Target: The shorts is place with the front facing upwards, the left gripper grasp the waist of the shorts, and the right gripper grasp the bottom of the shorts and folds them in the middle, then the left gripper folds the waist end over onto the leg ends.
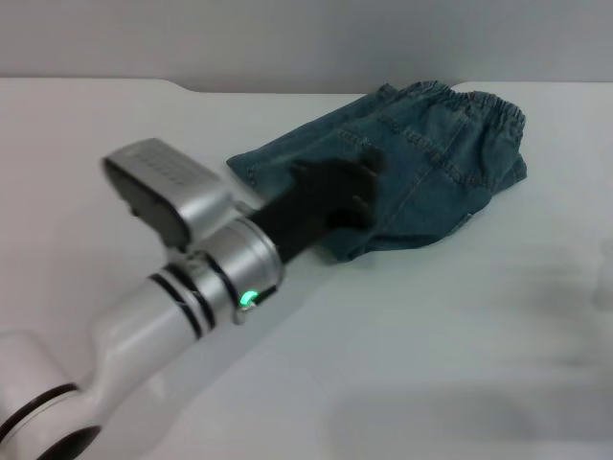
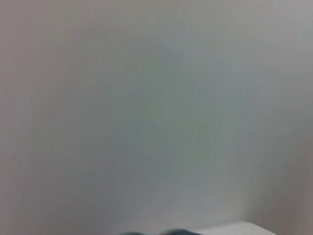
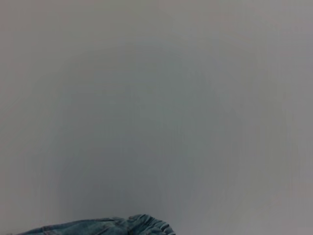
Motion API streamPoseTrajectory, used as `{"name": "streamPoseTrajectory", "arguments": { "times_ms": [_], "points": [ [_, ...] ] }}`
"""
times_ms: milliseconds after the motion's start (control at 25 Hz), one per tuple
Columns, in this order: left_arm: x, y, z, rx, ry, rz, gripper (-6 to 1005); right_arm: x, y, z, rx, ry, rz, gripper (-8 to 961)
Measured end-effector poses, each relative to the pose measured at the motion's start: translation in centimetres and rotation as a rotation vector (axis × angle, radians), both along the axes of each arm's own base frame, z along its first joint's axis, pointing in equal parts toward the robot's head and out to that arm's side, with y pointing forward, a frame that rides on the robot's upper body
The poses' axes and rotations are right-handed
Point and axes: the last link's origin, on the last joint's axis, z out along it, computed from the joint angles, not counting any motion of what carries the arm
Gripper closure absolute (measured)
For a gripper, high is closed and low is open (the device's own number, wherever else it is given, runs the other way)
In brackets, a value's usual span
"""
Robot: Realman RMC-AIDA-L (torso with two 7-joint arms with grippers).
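One claw – left claw (image 1: 369, 182) over folded shorts (image 1: 431, 158) | grip: cannot tell | table (image 1: 460, 335) – white

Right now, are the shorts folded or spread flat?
Folded: the shorts lie doubled lengthwise, waistband at one end, the left end effector above them.
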Motion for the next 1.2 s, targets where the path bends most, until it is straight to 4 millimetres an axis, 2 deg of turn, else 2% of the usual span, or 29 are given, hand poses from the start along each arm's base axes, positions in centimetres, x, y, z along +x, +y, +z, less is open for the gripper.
{"name": "streamPoseTrajectory", "arguments": {
  "times_ms": [40, 80, 120, 320, 400, 680, 880, 1080, 1200],
  "points": [
    [1.3, -0.4, -1.1, -0.054, 0.022, -0.046, 1000, 0.0, 0.0, 0.0, 0.000, 0.000, 0.000, 953],
    [1.3, -0.4, -1.1, -0.054, 0.022, -0.046, 1000, 0.0, 0.0, 0.0, -0.001, 0.000, 0.000, 953],
    [2.3, -0.2, -2.1, -0.105, 0.062, -0.073, 1000, 0.0, 0.1, 0.0, -0.001, 0.000, 0.001, 953],
    [3.2, 0.6, -3.3, -0.154, 0.153, -0.087, 1000, -0.3, 0.2, 0.0, 0.003, 0.003, 0.011, 953],
    [3.4, 1.0, -3.2, -0.147, 0.158, -0.088, 1000, -0.5, 0.5, -0.1, -0.002, 0.002, 0.022, 953],
    [2.9, 1.9, -1.8, -0.085, 0.107, -0.061, 1000, -1.7, 5.3, -1.4, -0.120, -0.060, 0.008, 953],
    [0.8, 2.1, -0.9, -0.051, 0.096, 0.013, 1000, -2.1, 9.3, -1.8, -0.227, -0.080, -0.074, 953],
    [0.4, 2.1, -0.8, -0.048, 0.101, 0.024, 1000, -4.6, 11.0, -1.5, -0.264, -0.101, -0.026, 953],
    [0.6, 2.2, -0.9, -0.048, 0.104, 0.019, 1000, -5.9, 10.9, -1.4, -0.262, -0.132, -0.002, 953]
  ]
}}
